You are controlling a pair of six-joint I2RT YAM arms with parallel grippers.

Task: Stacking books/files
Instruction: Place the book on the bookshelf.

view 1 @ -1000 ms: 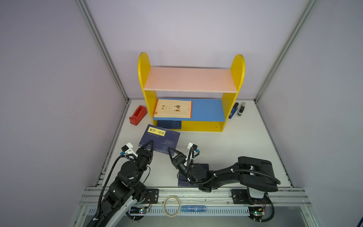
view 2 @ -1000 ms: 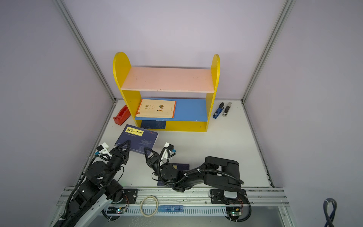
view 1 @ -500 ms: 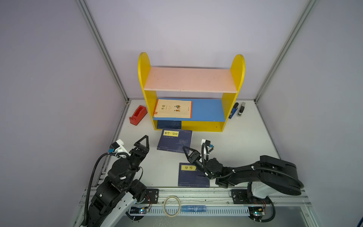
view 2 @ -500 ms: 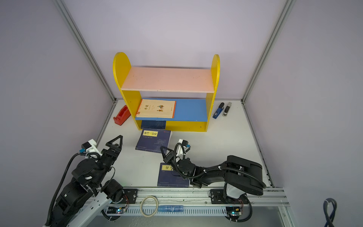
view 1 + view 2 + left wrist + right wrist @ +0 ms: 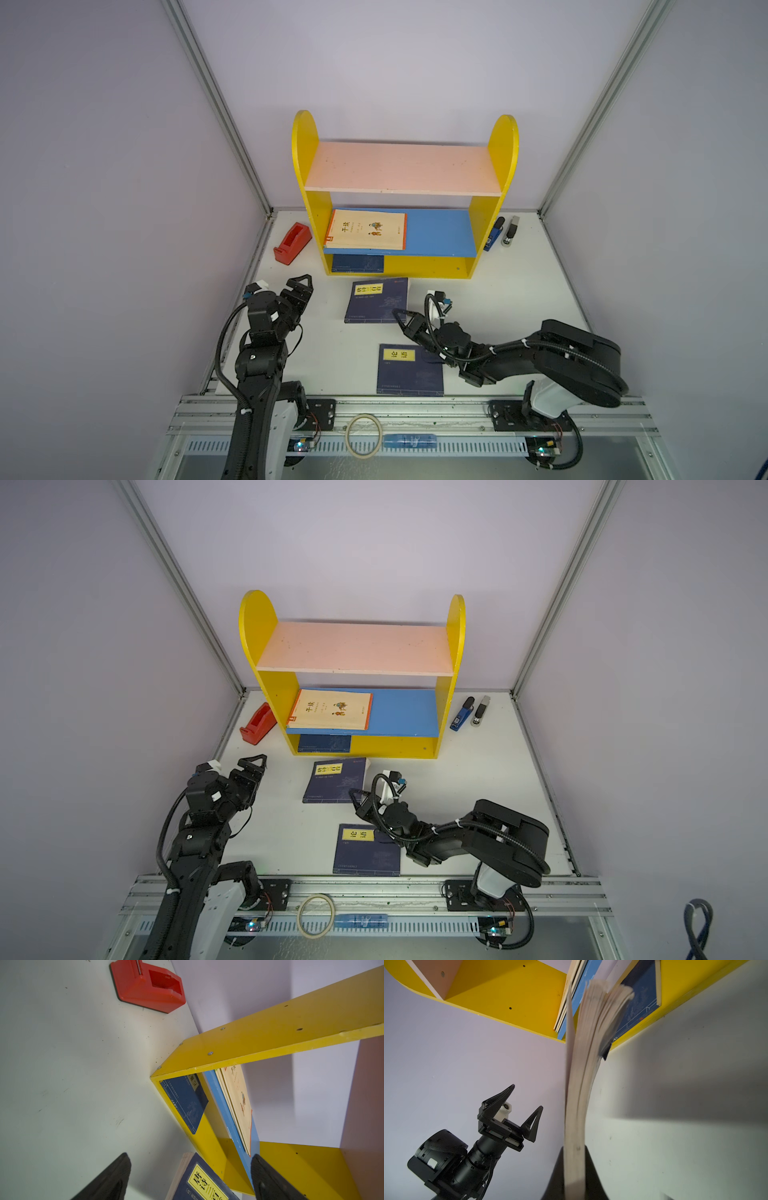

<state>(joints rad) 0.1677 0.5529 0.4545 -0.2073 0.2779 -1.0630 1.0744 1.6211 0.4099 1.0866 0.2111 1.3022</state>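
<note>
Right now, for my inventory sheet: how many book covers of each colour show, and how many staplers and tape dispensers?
Navy book covers: 3, one held by the right gripper
Cream book covers: 1, more may lie beneath
Staplers: 2
Red tape dispensers: 1
Total: 7

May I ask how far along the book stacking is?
Done: cream books stacked on the blue shelf, one navy book on the bottom shelf. In hand: the right claw is shut on the corner of a second navy book; the left claw is open, empty. Left: that book and the front navy book on the table.
</note>
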